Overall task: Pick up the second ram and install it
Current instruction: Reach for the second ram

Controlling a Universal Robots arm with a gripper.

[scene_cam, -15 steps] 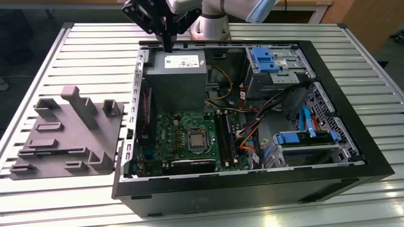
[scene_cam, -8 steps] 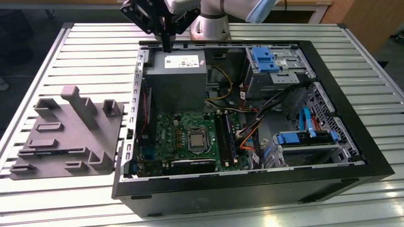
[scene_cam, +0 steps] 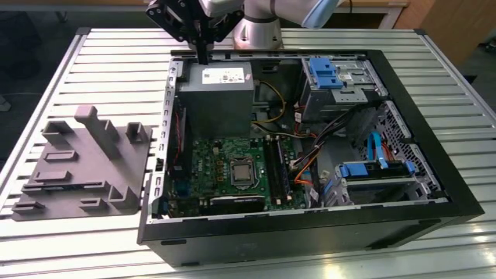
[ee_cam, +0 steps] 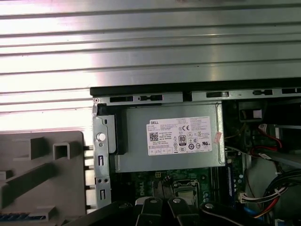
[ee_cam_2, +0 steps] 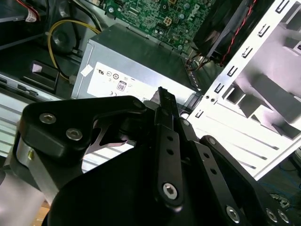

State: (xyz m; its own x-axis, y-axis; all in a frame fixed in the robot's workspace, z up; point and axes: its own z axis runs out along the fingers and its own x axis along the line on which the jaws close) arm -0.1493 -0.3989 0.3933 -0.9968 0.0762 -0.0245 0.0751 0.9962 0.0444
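Note:
My gripper (scene_cam: 203, 60) hangs on the arm over the far end of the open computer case, just above the grey power supply (scene_cam: 215, 93), and is shut with nothing visible in it. In the second wrist view the gripper (ee_cam_2: 163, 94) points at the power supply (ee_cam_2: 127, 61). Below that box lies the green motherboard (scene_cam: 225, 160) with its long black slots (scene_cam: 275, 168). I cannot pick out the second ram for sure. A thin blue strip (ee_cam: 19, 217) lies on the grey holder (ee_cam: 42, 174), too cut off to identify.
The grey holder (scene_cam: 78, 174) with upright posts sits on the slatted table at the exterior view's left of the black case (scene_cam: 310, 226). Blue drive brackets (scene_cam: 326, 72) and loose orange and black cables (scene_cam: 310, 163) fill the case's right half.

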